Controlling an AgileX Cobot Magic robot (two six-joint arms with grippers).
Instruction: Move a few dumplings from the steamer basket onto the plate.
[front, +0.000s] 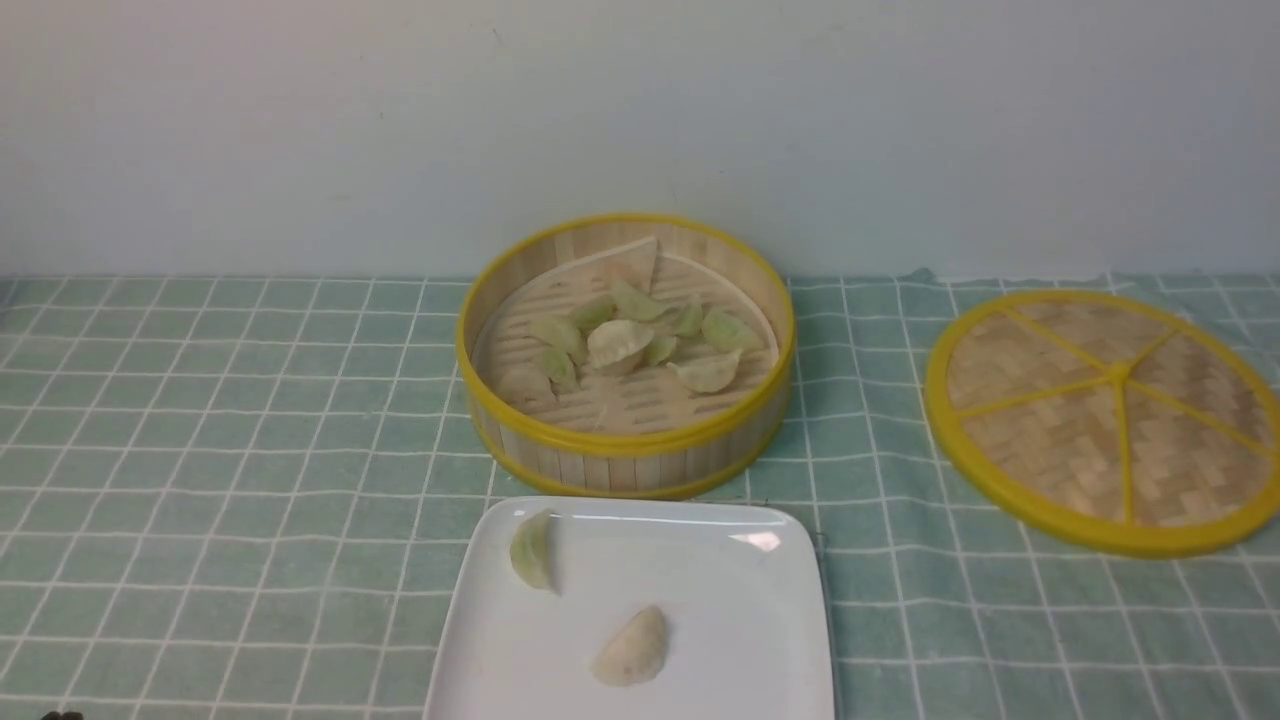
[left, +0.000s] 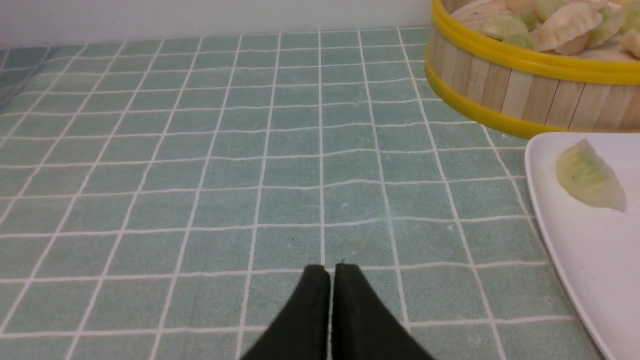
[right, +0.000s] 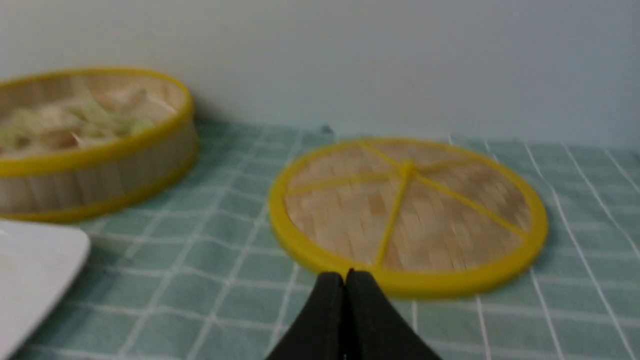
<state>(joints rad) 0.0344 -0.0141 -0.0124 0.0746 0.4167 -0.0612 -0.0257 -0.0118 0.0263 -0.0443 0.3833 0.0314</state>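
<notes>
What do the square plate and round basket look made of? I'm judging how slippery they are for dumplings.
The glossy white square plate looks like glazed ceramic or melamine, given its bright glare spot. The round slatted steamer basket looks like matte bamboo strips, with smooth yellow rims, possibly plastic.

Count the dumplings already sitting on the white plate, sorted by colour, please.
Pale green dumpling: 1
Whitish-beige dumpling: 1
Total on the plate: 2
</notes>
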